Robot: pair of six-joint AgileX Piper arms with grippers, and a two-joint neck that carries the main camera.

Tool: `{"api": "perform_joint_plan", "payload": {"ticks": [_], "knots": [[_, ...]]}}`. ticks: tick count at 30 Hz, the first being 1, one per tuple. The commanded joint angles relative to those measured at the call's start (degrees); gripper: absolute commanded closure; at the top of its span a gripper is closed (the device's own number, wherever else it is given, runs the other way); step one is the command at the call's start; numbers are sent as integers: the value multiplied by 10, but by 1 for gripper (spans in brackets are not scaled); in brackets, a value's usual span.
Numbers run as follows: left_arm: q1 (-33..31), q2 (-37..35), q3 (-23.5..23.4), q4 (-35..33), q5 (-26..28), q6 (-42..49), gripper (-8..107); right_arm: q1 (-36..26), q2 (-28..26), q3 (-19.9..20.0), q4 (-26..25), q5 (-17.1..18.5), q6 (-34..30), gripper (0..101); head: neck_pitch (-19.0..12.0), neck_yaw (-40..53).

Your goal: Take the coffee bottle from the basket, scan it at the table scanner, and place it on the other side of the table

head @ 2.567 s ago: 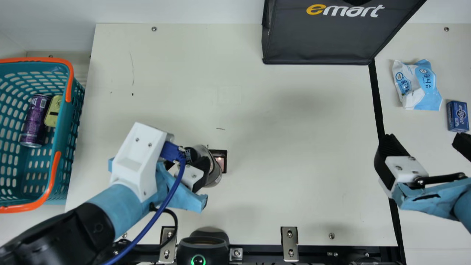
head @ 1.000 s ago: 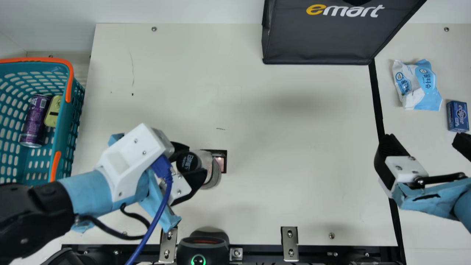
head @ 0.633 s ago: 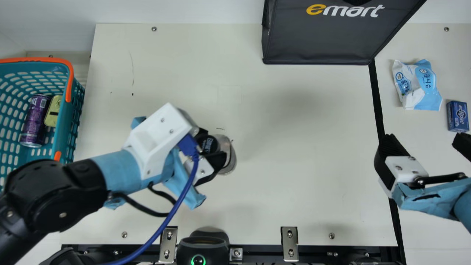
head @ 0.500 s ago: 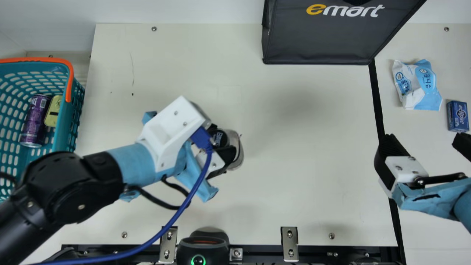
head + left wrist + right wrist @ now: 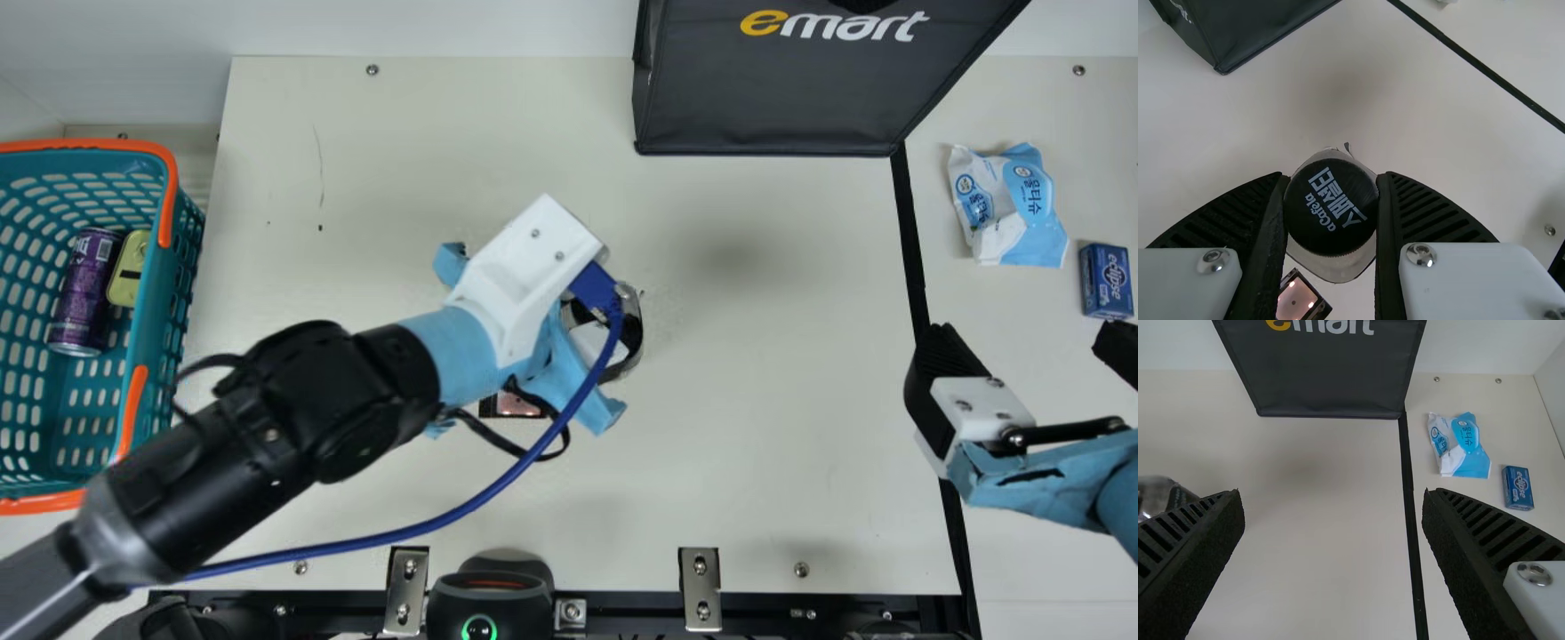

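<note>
In the main view my left gripper (image 5: 612,331) is near the table's middle, shut on the coffee bottle (image 5: 634,313), up and to the right of the table scanner's window (image 5: 517,406). The left wrist view has the bottle's round black cap (image 5: 1330,208) pinched between both ribbed fingers of my left gripper (image 5: 1330,200), with part of the scanner window (image 5: 1298,301) beside it. My right gripper (image 5: 1024,342) stands open over the right side, beyond the black line. In the right wrist view, between the spread fingers of my right gripper (image 5: 1333,500), nothing is held; the bottle (image 5: 1161,497) appears far off.
A teal basket (image 5: 158,293) with a purple can (image 5: 85,289) and a yellow tin (image 5: 130,267) is at the left. A black bag (image 5: 782,89) stands at the back. Wet wipes (image 5: 1009,206) and a blue box (image 5: 1107,281) lie beyond the black line (image 5: 909,240).
The bottle, held in my left gripper, has moved from the scanner window to the right and toward the back, uncovering the window. My right arm has kept still.
</note>
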State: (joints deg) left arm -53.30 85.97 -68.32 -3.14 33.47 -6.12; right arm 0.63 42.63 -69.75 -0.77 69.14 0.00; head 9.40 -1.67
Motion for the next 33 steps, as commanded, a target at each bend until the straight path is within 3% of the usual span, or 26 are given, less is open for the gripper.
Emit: {"api": "perform_joint_plan", "payload": {"ticks": [1, 9, 23, 33], "knots": [[-5, 14, -3, 25, -5, -38, 107, 0, 0, 0, 0, 0, 0, 6, -15, 1], [-25, 52, -12, 87, -16, -126, 107, 0, 0, 0, 0, 0, 0, 6, -15, 1], [-39, 76, -19, 130, -14, -196, 60, 0, 0, 0, 0, 0, 0, 6, -15, 1], [-23, 67, -27, 94, -5, -209, 27, 0, 0, 0, 0, 0, 0, 6, -15, 1]]}}
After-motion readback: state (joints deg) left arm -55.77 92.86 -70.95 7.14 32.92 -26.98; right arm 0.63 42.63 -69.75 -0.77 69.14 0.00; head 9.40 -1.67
